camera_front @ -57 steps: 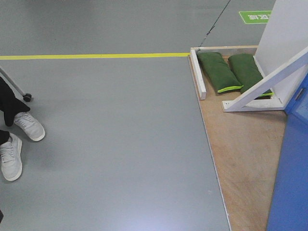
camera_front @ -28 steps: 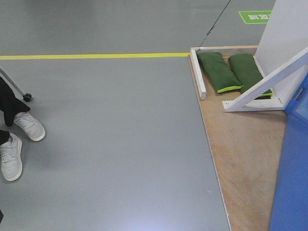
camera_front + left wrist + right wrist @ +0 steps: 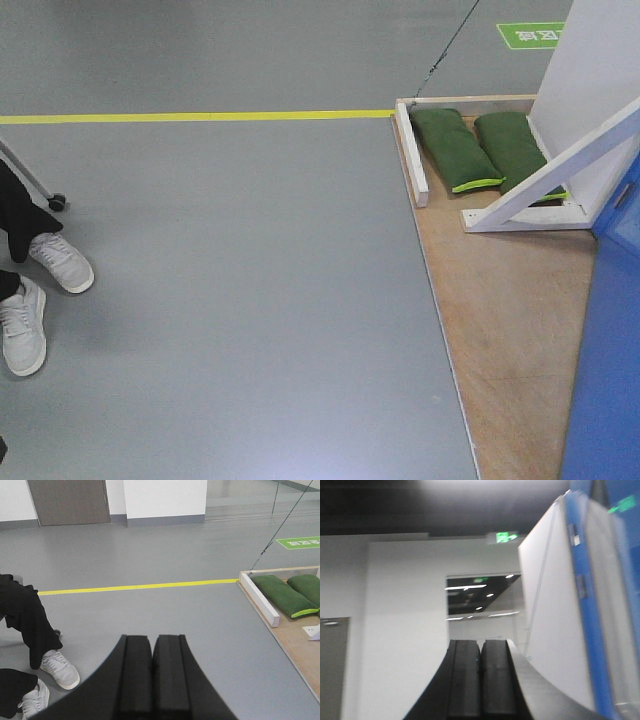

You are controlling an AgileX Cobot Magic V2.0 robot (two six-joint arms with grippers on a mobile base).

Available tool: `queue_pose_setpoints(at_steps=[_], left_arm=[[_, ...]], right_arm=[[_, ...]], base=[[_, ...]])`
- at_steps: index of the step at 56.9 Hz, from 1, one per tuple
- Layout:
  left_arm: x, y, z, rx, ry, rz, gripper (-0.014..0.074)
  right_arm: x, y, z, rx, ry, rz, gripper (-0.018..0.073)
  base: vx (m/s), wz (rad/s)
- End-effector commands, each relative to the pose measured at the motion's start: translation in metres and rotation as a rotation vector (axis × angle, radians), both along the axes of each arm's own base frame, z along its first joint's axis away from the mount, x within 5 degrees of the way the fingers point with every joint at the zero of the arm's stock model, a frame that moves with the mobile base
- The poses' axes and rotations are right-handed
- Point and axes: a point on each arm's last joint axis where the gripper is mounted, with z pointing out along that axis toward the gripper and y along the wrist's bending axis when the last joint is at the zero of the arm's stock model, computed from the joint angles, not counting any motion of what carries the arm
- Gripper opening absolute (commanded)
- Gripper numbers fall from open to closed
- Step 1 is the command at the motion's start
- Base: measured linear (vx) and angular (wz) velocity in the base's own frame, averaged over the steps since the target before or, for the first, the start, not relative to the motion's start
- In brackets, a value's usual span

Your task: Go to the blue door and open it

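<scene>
Front view: the blue door [image 3: 607, 380] fills the lower right corner of the frame and stands on a plywood base [image 3: 505, 310], along the base's right edge. Only a plain blue strip of it shows here, with no handle in view. Behind it on the base are a white panel [image 3: 600, 70] and a slanted white brace [image 3: 555, 165]. Two green sandbags [image 3: 455, 148] lie side by side at the base's far left corner, partly under the brace. A yellow line [image 3: 200, 117] on the grey floor runs to that corner. A person's white shoes [image 3: 40, 295] are at the left edge of the frame, well apart from the base.

L gripper [image 3: 151, 642]: jaws clenched, pads touching w/ nothing between them. It hangs over bare floor, pointing toward the yellow line, w/ the base's left edge off to the right.

R gripper [image 3: 480, 647]: jaws also closed tight and empty, aimed upward. In this blurred view the door's blue edge is to its right, beside the white panel. A green exit sign [image 3: 502, 537] glows above.
</scene>
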Motion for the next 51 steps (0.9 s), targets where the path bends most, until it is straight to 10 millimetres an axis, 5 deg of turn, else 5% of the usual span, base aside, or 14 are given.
queue_pose_setpoints(at_steps=[1, 17, 33, 51], left_arm=[[-0.001, -0.001, 0.017, -0.01, -0.123, -0.011, 0.0073], [-0.001, -0.001, 0.017, -0.01, -0.123, -0.011, 0.0073], [-0.001, -0.001, 0.017, -0.01, -0.123, -0.011, 0.0073], [-0.001, -0.001, 0.017, -0.01, -0.123, -0.011, 0.0073]], right_arm=[[-0.011, -0.004, 0.017, -0.088, -0.157, -0.15, 0.0012], [-0.015, -0.018, 0.036, -0.289, -0.278, -0.49, 0.0012], [0.0, -0.066, 0.035, -0.316, -0.141, -0.784, 0.0012], [-0.012, -0.12, 0.023, -0.272, -0.029, -1.056, 0.0012]], base=[[0.0, 0.0], [0.0, 0.0], [0.0, 0.0], [0.0, 0.0]])
